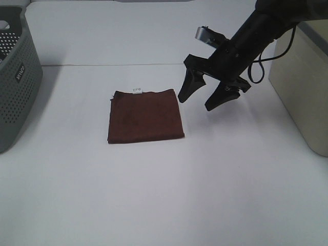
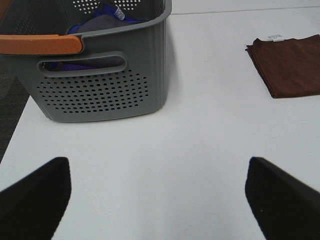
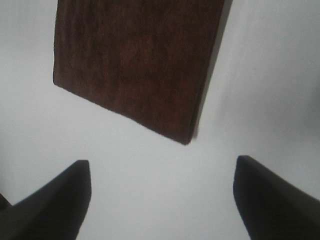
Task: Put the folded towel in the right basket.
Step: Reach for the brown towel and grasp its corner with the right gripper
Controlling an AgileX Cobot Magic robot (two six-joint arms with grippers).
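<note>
The folded towel (image 1: 145,116) lies flat on the table (image 1: 154,205), the right gripper (image 1: 197,101) hangs just beside its right edge with fingers wide apart, and the left gripper (image 2: 157,175), fingers also apart, is well away from the towel.

My high camera sits off my arms, well back, looking down across the table (image 1: 154,205); it catches the grey basket (image 1: 15,87) at one edge and the beige basket (image 1: 302,87) at the other; my left wrist camera rides low over the table, facing out between my spread left jaws, with the grey basket near; my right wrist camera looks steeply down between my right jaws, close above the table; all three views share the brown towel (image 1: 145,116), whole from high up, cropped in both wrist views.
</note>
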